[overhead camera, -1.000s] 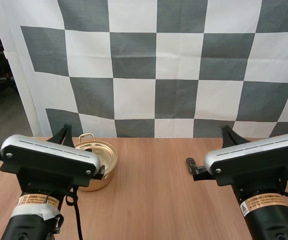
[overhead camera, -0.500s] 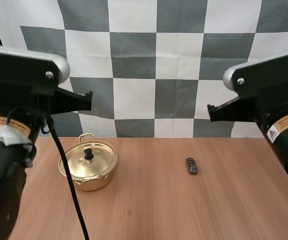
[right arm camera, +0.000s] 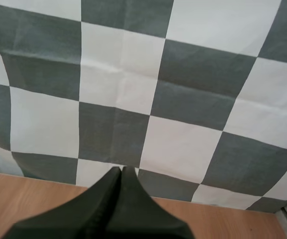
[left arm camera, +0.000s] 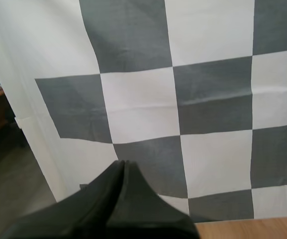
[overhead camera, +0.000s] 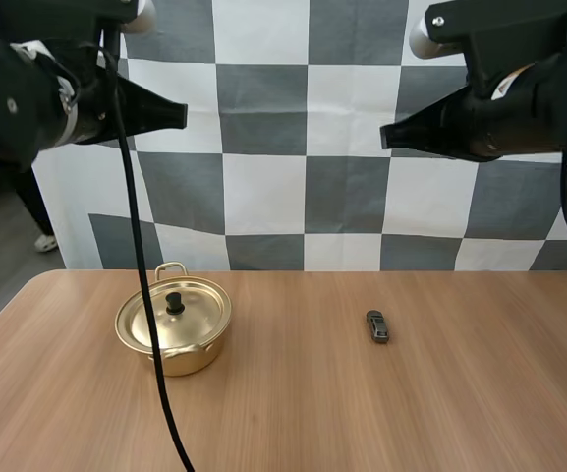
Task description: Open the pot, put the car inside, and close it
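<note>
— Scanning high view: lidded pot (overhead camera: 173, 326) left on surface (overhead camera: 283, 423), car (overhead camera: 377, 326) well apart rightward.
— Left wrist: left fingers (left arm camera: 114, 180) pressed together, empty. Right wrist: right fingers (right arm camera: 112, 183) same. I'd spread left fingers, descend straight over lid knob (overhead camera: 175, 301).

You've got a shiny gold pot (overhead camera: 187, 359) with a black knob (overhead camera: 175, 301), a dark grey car (overhead camera: 377, 326) and a light wood-grain table (overhead camera: 362, 413).
</note>
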Controlling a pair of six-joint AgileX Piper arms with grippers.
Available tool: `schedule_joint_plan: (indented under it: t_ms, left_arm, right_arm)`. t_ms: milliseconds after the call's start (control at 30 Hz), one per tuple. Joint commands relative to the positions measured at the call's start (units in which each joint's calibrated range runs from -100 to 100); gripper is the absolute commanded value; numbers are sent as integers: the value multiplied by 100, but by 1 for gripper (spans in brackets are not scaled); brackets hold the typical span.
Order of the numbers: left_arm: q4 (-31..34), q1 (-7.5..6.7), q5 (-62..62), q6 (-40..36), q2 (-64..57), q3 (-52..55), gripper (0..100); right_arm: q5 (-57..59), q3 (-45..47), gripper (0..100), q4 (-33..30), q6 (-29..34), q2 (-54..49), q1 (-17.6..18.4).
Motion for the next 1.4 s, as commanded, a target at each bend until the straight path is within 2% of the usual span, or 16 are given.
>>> schedule_joint_plan:
  t_ms: [0,333,567,633,733,833,1000,1167,1367]
  left_arm:
    - [-2,5,5232,-4,1180,-2306,0]
    - [206,5,5232,178,1149,-1265,0]
    - [125,5,5232,592,1120,-1142,1]
    - [125,5,5232,730,1135,-1142,11]
    - [125,5,5232,1093,1242,-1142,44]
    - [52,5,5232,1634,1352,-1142,99]
    - [-71,5,5232,1853,1365,-1142,100]
    - [-688,5,5232,1683,1701,-1106,100]
    - [-668,19,5232,1599,2268,-214,100]
  right_arm:
    - [3822,-2471,0,5,-4,976,6]
    - [3822,-2471,0,16,-4,976,6]
    - [3822,-2471,0,154,-4,976,6]
    - [3822,-2471,0,210,-4,976,6]
    - [3822,-2471,0,289,-90,976,6]
    - [3822,-2471,0,364,-119,976,6]
    - [3822,-2471,0,428,-140,976,6]
    - [3822,-2471,0,439,-140,976,6]
    - [3822,-2471,0,439,-140,976,6]
